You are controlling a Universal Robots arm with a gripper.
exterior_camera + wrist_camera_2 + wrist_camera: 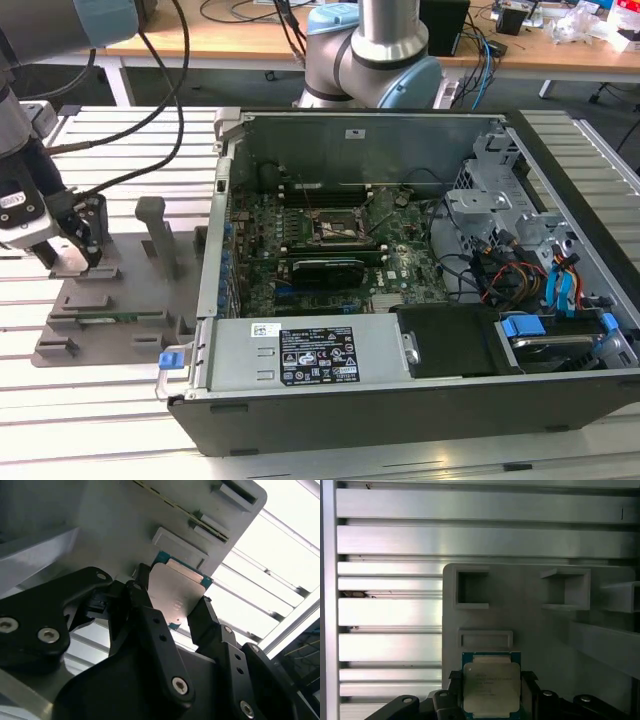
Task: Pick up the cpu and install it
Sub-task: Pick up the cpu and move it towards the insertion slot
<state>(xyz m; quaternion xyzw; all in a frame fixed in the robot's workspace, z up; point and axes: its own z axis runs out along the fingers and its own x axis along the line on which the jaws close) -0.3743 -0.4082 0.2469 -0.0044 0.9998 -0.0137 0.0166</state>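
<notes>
The open black computer case (300,360) holds the motherboard's square socket (335,226), well apart from the gripper toward the exterior view's right. Over the matte grey moulded fixture (110,310) on the slatted aluminium table (90,130), the black gripper (172,594) is closed narrowly against two opposite edges of the cpu (491,689), a flat, silver-topped chip.

Square cpu (177,587), silver-grey top, green rim, is held flat between gripper (173,595) fingers (145,605), above grey fixture (530,620).
</notes>
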